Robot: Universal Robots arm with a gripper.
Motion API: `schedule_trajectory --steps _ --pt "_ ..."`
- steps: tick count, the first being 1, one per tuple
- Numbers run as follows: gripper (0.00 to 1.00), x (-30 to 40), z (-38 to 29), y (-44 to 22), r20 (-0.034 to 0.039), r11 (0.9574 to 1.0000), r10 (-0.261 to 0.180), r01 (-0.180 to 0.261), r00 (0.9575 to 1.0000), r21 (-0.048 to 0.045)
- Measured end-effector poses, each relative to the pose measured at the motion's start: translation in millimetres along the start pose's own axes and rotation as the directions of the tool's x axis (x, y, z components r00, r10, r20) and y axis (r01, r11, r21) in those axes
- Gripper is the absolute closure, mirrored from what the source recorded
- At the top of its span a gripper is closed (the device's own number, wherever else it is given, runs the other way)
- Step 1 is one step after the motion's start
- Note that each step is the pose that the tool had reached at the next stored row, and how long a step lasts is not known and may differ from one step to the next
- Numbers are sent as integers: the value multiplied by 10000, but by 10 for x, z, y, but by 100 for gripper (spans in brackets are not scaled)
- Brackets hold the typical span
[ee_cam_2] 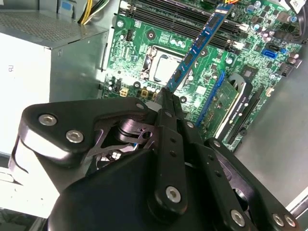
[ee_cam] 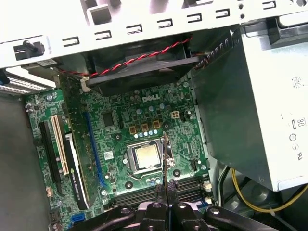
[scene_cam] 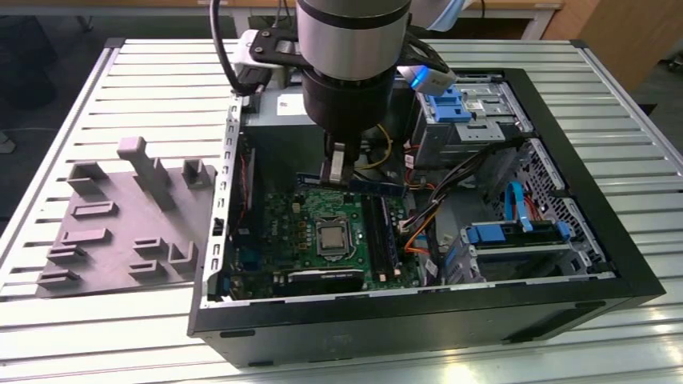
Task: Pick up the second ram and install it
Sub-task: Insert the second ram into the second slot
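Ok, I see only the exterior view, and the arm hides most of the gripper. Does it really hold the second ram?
Observer: Yes. In the first wrist view the gripper is shut on the second ram, seen edge-on in its grip.
Operator: Is it already in a slot?
Observer: No. In the second wrist view it hangs above the green board, set at an angle to the long black slots.
Operator: And what lies beyond the board's edge?
Observer: A black fan with a twisted red and black wire.
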State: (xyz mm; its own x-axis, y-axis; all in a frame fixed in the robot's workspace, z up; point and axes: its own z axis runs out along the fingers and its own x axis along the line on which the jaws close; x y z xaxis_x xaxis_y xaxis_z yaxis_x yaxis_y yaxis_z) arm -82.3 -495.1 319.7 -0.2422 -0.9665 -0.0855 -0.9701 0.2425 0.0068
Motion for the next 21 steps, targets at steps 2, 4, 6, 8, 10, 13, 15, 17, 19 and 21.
schedule_trajectory --steps 2,4,6,8,10,13,15,17,19,21 --pt "89 0 0 0 1 10000 82 -82 10000 7" --pt "89 0 0 0 1 9999 151 -151 9999 13" --pt "89 0 0 0 2 9998 215 -215 9998 18" --pt "89 0 0 0 2 9996 277 -277 9996 24" --pt "89 0 0 0 3 9994 331 -331 9995 28" --pt "89 0 0 0 4 9991 420 -420 9991 36" --pt "89 0 0 0 5 9987 500 -500 9987 43" --pt "89 0 0 0 5 9983 586 -586 9983 50" --pt "89 0 0 0 7 9977 678 -678 9977 58" --pt "89 0 0 0 8 9970 771 -771 9970 66"
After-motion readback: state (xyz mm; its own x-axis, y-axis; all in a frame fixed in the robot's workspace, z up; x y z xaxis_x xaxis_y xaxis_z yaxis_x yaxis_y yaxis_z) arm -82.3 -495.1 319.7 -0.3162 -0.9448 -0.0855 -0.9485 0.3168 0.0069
